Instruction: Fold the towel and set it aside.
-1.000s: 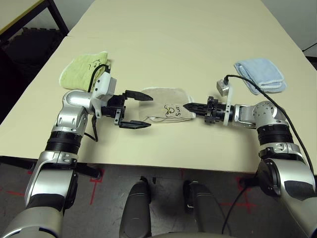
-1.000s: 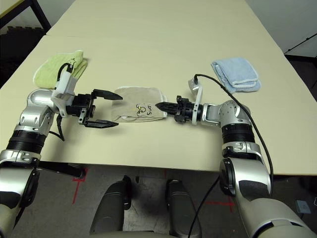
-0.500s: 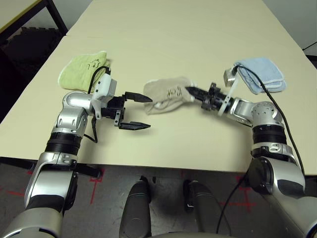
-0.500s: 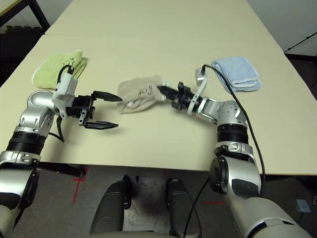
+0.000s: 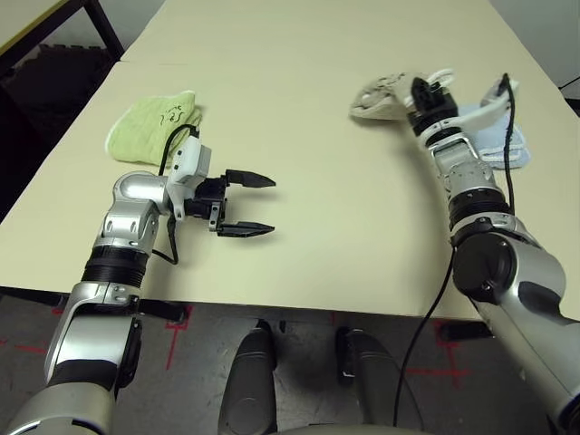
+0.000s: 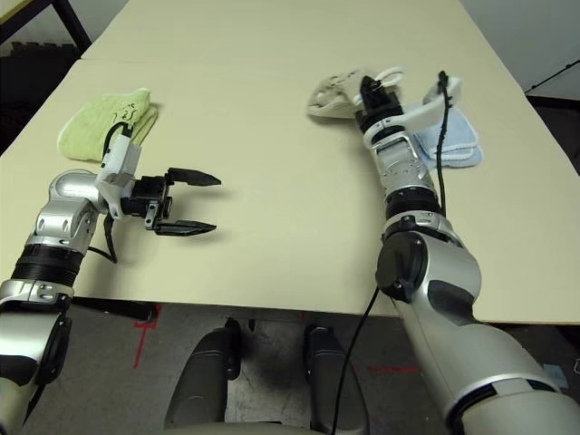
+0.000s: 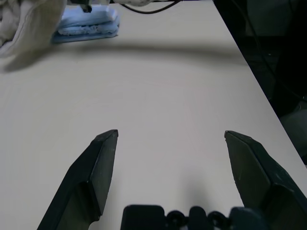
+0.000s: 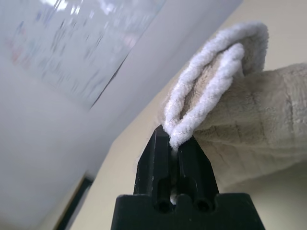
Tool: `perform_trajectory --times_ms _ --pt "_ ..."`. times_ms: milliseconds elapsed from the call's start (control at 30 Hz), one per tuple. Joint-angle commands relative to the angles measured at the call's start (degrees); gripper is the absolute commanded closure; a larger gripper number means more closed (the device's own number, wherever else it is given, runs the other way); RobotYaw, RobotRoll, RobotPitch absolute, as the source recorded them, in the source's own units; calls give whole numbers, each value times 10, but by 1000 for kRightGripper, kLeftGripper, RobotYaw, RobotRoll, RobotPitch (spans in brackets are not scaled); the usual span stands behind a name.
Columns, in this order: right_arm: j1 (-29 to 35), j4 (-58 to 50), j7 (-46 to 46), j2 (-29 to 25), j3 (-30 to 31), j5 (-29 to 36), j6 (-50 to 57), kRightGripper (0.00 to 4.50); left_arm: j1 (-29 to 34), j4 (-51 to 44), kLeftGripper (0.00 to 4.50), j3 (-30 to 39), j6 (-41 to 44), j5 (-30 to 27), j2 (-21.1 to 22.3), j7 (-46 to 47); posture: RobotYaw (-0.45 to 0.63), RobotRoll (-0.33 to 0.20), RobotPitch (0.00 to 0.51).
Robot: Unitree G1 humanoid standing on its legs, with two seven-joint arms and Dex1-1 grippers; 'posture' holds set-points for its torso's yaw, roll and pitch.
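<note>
The right gripper [image 8: 175, 139] has its fingers pressed together on the white corded edge of the towel [image 8: 249, 129], pinching a doubled fold of it. In the head views the right arm reaches far out over the table [image 5: 308, 109] with the towel [image 5: 379, 94] bunched at its tip, held up off the surface near the far right side. Just beside it, partly behind the wrist, lies the blue towel [image 6: 453, 131], folded flat on the table. A black cable [image 5: 507, 172] runs along the right forearm.

The left gripper [image 5: 246, 205] is over the near left part of the table, pointing toward the middle, its two black fingers spread wide with nothing between them. The left wrist view shows the two fingers [image 7: 93, 172] well apart above bare table, with the blue towel [image 7: 88, 24] far off and a beige bit of the towel [image 7: 26, 28] hanging in front of it.

The green towel [image 5: 149, 122] lies folded on the far left of the table, beyond the left arm and apart from it. The two grippers are well apart from each other
</note>
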Motion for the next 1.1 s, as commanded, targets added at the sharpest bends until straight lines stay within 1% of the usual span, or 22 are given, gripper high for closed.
perform_trajectory --times_ms 33,233,367,500,600,800,967,1100 --pt "-15 26 15 -14 -5 -4 -17 4476 11 -7 0 1 2 4 5 0 24 0 160" --pt "-45 43 44 -25 2 -12 1 4476 15 -14 0 3 5 3 10 2 30 0 165" --pt "-57 49 63 -16 8 -20 20 4476 20 -20 0 10 7 2 7 21 38 0 178" --pt "-63 50 58 -5 9 -27 10 4476 28 -30 0 23 17 -1 -7 67 43 0 192" --pt "-63 50 49 -9 4 -28 0 4476 37 -48 0 38 34 -8 -20 111 46 0 206" --pt "-61 44 63 -12 4 -27 -2 4476 57 -87 0 63 58 -19 -32 175 39 0 227" --pt "-77 47 62 -23 2 -27 -3 4476 58 -101 0 65 65 -22 -33 191 43 0 249" --pt "-80 54 55 -40 4 -34 -6 4476 57 -106 0 72 65 -21 -32 209 51 0 292"
